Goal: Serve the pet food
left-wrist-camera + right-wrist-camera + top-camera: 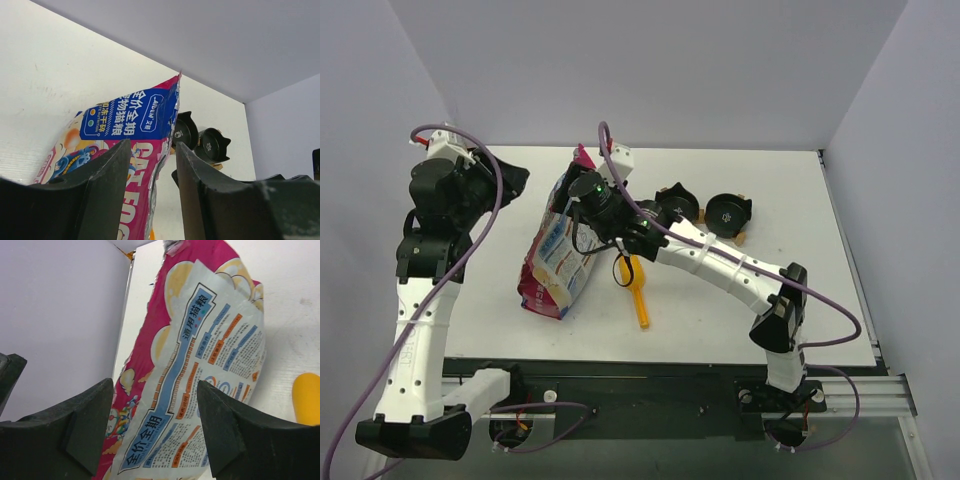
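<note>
Bag [558, 255] stood leaning, top reachable. Right gripper [155, 420] hung over it, jaws wide, apparently poised to grasp. Left gripper [152, 170] faced it nearby, jaws parted, empty.

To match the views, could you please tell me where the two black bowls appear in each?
Top external: black bowls, right of centre, beyond the right arm.
Left wrist: right of the pet food bag, at.
Right wrist: not in it.
Shared landmark: that bag.
</note>
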Action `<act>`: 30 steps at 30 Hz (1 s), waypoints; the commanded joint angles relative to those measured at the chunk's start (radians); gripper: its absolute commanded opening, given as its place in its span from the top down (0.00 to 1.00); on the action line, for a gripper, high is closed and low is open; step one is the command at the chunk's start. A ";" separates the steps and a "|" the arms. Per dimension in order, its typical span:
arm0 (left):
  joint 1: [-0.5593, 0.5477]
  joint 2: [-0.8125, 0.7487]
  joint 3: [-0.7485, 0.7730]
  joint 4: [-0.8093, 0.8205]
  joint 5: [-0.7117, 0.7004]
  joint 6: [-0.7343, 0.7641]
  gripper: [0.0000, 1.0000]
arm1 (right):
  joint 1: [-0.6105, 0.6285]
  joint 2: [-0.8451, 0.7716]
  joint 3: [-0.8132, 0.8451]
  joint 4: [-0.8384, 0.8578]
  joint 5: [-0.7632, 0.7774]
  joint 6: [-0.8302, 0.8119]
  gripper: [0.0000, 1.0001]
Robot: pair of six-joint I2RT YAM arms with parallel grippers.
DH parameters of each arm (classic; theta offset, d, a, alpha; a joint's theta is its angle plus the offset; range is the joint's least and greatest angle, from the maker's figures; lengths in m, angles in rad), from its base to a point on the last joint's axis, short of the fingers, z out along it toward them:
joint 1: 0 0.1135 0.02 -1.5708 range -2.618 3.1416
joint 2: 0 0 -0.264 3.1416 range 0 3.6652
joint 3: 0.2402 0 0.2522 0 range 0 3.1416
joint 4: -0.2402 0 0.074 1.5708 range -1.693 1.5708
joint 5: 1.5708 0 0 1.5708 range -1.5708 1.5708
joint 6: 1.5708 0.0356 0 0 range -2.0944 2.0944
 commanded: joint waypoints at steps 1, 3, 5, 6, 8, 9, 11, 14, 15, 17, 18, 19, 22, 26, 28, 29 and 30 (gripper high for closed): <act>0.012 -0.051 0.062 -0.046 -0.060 0.094 0.48 | 0.020 0.038 0.089 0.032 0.001 -0.007 0.39; 0.011 -0.066 0.060 -0.065 -0.080 0.109 0.46 | 0.028 0.065 0.118 0.017 -0.001 -0.004 0.39; 0.011 -0.079 0.056 -0.079 -0.084 0.119 0.46 | 0.037 0.083 0.133 0.014 -0.003 -0.004 0.45; 0.011 -0.085 0.054 -0.089 -0.081 0.122 0.46 | 0.039 0.089 0.135 0.012 -0.003 -0.004 0.51; 0.011 -0.089 0.053 -0.106 -0.054 0.123 0.45 | 0.043 0.092 0.132 0.007 -0.004 0.000 0.59; 0.011 -0.091 0.050 -0.108 -0.037 0.123 0.45 | 0.043 0.091 0.127 0.009 -0.006 0.000 0.61; 0.011 -0.097 0.040 -0.124 -0.012 0.122 0.46 | 0.043 0.086 0.117 0.006 -0.009 -0.003 0.72; 0.011 -0.118 0.002 -0.106 0.070 0.097 0.45 | 0.045 0.060 0.084 0.007 -0.021 -0.018 0.89; 0.011 -0.118 -0.024 -0.099 0.095 0.094 0.45 | 0.043 0.052 0.077 0.014 -0.024 -0.032 0.91; 0.011 -0.125 -0.058 -0.060 0.161 0.074 0.41 | 0.034 0.033 0.057 0.007 -0.044 -0.052 1.00; 0.011 -0.132 -0.068 -0.050 0.196 0.080 0.39 | 0.021 0.016 0.035 0.014 -0.093 -0.059 1.00; 0.011 -0.134 -0.084 -0.036 0.218 0.077 0.37 | 0.011 0.010 0.025 0.021 -0.123 -0.069 1.00; 0.011 -0.131 -0.084 -0.060 0.236 0.086 0.37 | -0.024 -0.017 -0.017 0.047 -0.240 -0.079 1.00; 0.011 -0.135 -0.101 -0.039 0.238 0.080 0.38 | -0.033 -0.047 -0.069 0.093 -0.280 -0.101 1.00; 0.009 -0.122 -0.096 -0.028 0.242 0.079 0.40 | -0.044 -0.055 -0.089 0.115 -0.309 -0.098 1.00; 0.009 -0.105 -0.090 -0.025 0.258 0.086 0.41 | -0.047 -0.055 -0.095 0.119 -0.325 -0.096 1.00; 0.009 -0.097 -0.079 -0.025 0.259 0.093 0.42 | -0.052 -0.055 -0.097 0.122 -0.331 -0.098 1.00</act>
